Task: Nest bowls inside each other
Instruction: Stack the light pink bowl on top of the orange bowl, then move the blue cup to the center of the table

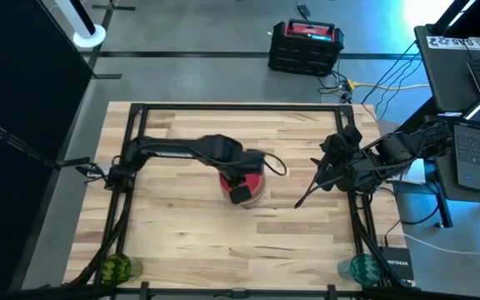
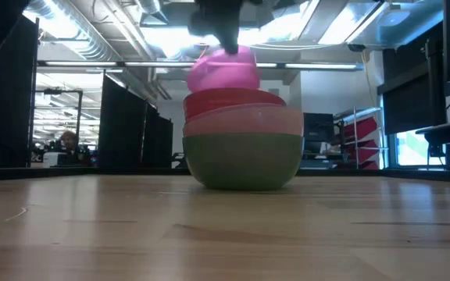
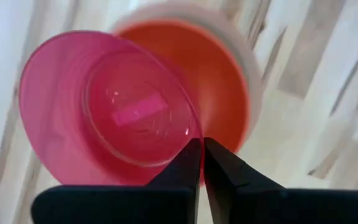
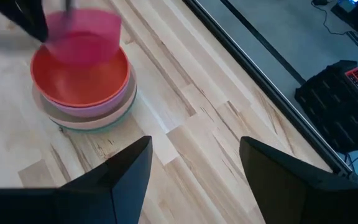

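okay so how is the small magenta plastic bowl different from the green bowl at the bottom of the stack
The small magenta plastic bowl is narrower than the wide green plastic bowl. The magenta bowl sits tilted at the top of the stack, pinched at its rim by the shut left gripper, while the green bowl rests level on the wooden table, ungripped. The green bowl holds other bowls; the magenta bowl holds none. Both are round and smooth.

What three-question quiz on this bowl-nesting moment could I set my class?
1. True or false: the left gripper is shut on the magenta bowl's rim.
2. Which bowl sits at the bottom of the stack? A) coral B) green C) lilac
3. Fill in: the right gripper waits off to the side, its jaws ____.

Key: 1 true. 2 B, the green bowl, under the lilac bowl and coral bowl. 3 open.
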Tool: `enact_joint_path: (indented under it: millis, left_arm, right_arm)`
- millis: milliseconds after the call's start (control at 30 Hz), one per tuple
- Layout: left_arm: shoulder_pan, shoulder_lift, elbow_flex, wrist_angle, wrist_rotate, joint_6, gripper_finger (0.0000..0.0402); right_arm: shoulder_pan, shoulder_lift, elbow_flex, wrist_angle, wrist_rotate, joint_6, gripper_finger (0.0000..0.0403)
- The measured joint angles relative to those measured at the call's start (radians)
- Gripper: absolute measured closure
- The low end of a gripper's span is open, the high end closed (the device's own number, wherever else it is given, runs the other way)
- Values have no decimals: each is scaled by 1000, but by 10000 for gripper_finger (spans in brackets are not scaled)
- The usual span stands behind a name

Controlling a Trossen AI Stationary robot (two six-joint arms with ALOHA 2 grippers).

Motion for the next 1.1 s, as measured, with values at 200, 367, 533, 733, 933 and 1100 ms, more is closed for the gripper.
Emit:
enact_joint_path:
  millis: [200,367,533,733,933,1100]
  left_arm:
    - [-2,94,61,-8,34,67,402]
    - [-7,117,61,-14,36,115,400]
    - [-6,116,61,-12,37,163,361]
    - [-28,31,66,-40,-31,123,324]
    - [-53,-72,73,-73,-124,73,294]
    - [-71,-153,77,-94,-193,33,273]
  right_arm:
    - [0,0,0,-7,0,11,173]
    - [0,0,0,-13,0,10,173]
    - [0,0,0,-14,-15,8,173]
    - [113,-4,0,25,-168,19,173]
    - [240,-8,0,69,-338,33,173]
    - [360,-4,0,107,-478,60,173]
